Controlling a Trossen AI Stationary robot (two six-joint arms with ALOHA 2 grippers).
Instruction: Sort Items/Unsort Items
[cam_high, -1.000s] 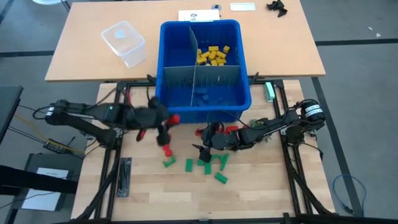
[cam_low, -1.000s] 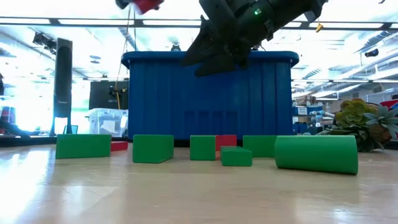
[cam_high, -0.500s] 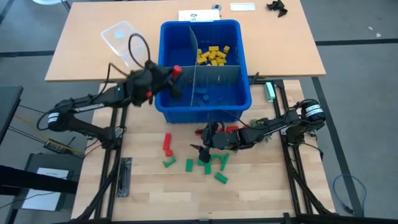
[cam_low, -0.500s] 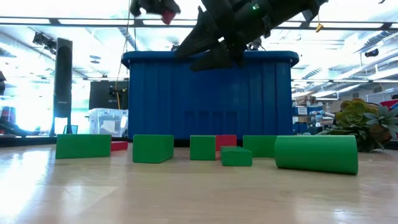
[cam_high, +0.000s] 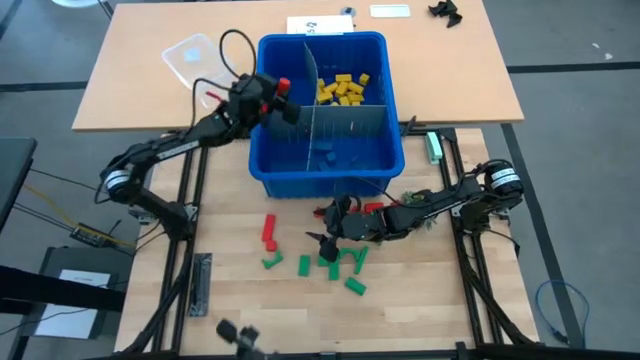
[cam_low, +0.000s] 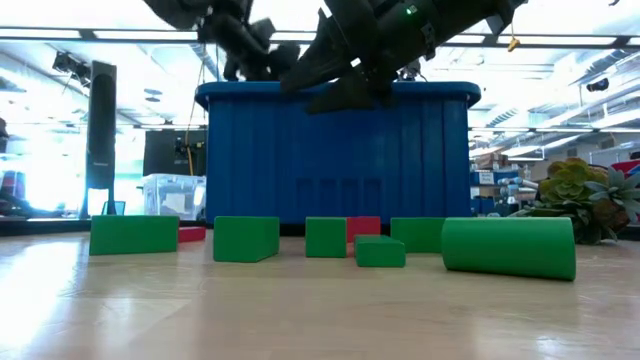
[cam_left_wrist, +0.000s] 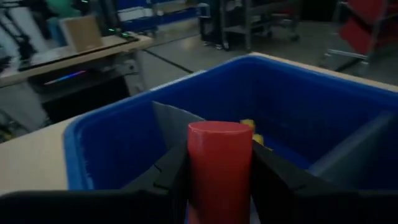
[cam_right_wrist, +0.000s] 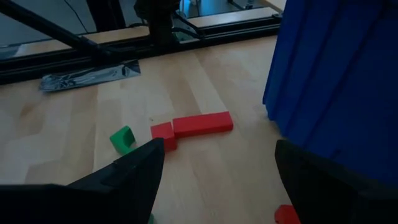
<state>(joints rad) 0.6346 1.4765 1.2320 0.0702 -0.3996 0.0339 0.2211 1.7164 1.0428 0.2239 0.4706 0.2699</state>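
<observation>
green blocks (cam_high: 333, 265) and a red block (cam_high: 268, 230) lie loose on the table (cam_high: 230, 300) near the front. right hand (cam_high: 333, 240) hangs over them, fingers spread wide, empty. farther back, left hand (cam_high: 282, 96) clamps a red cylinder (cam_left_wrist: 219, 165) over the blue bin (cam_high: 385, 150)'s far-left compartment, yellow blocks (cam_high: 341, 89) far right.

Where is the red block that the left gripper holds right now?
In the high view, the red block sits in the left gripper, over the blue bin's left compartment.
</observation>
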